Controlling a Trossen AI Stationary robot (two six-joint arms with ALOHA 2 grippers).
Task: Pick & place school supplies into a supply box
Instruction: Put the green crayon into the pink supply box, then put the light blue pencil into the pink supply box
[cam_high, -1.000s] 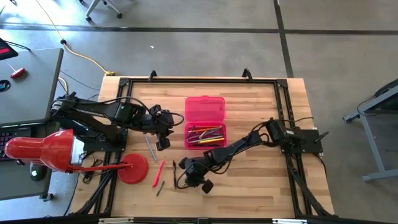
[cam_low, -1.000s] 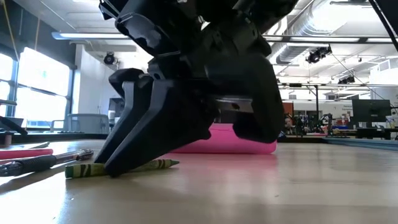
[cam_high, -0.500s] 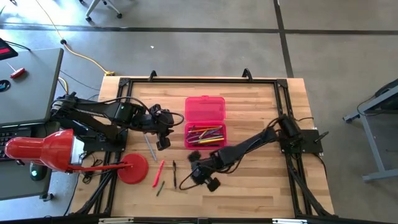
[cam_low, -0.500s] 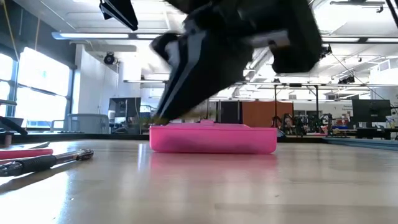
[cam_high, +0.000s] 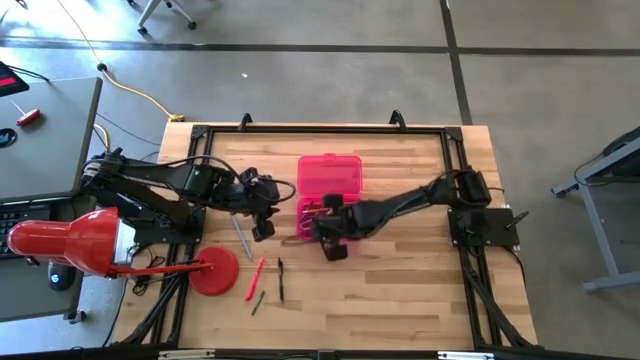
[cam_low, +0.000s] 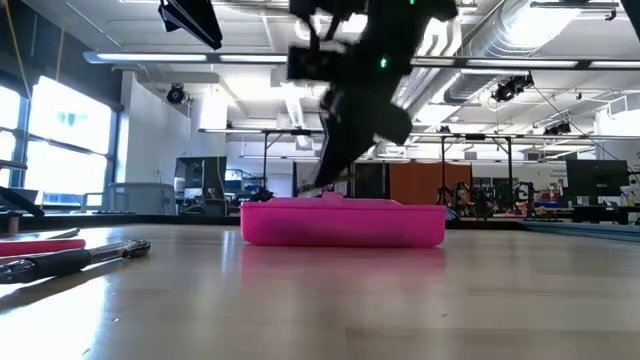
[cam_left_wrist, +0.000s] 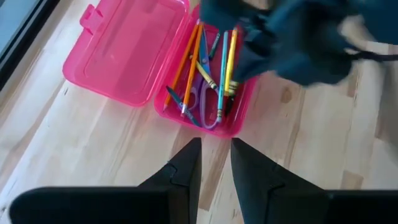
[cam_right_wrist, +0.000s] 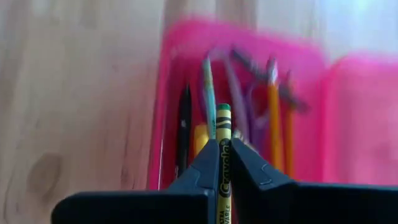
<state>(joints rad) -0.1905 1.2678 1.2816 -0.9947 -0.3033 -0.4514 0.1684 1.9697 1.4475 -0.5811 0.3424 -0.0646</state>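
The pink supply box (cam_high: 330, 176) lies open, its tray (cam_left_wrist: 239, 118) holding pencils, pens and purple scissors (cam_left_wrist: 200, 99). My right gripper (cam_high: 322, 226) hangs over the tray, shut on a yellow-green crayon (cam_right_wrist: 223, 127). My left gripper (cam_left_wrist: 216, 149) is open by a narrow gap, just left of the box above bare wood. A grey pen (cam_high: 241, 238), a red pen (cam_high: 257, 278), a black pen (cam_high: 281, 281) and a green pencil (cam_high: 257, 301) lie flat on the table toward its near left. My right gripper pinches the crayon's paper-wrapped shaft (cam_right_wrist: 222, 163) between its two fingers (cam_right_wrist: 205, 163). The crayon lies along the fingers, and its end (cam_right_wrist: 224, 112) sticks out past the fingertips. It is lifted clear, above the tray's pencils, with the fingers slanting down from the table's right.
A red round disc (cam_high: 214, 270) sits at the near left, by a red stand (cam_high: 60, 245) off the table's edge. The box's lid (cam_left_wrist: 130, 53) lies flat on the far side of the tray. Bare wood stretches right of the box and along the near edge.
My right gripper, shut on the crayon at the table's near side, has lifted it off the wood and carried it toward the far edge, over the box's tray. The crayon now hangs clear of the table.
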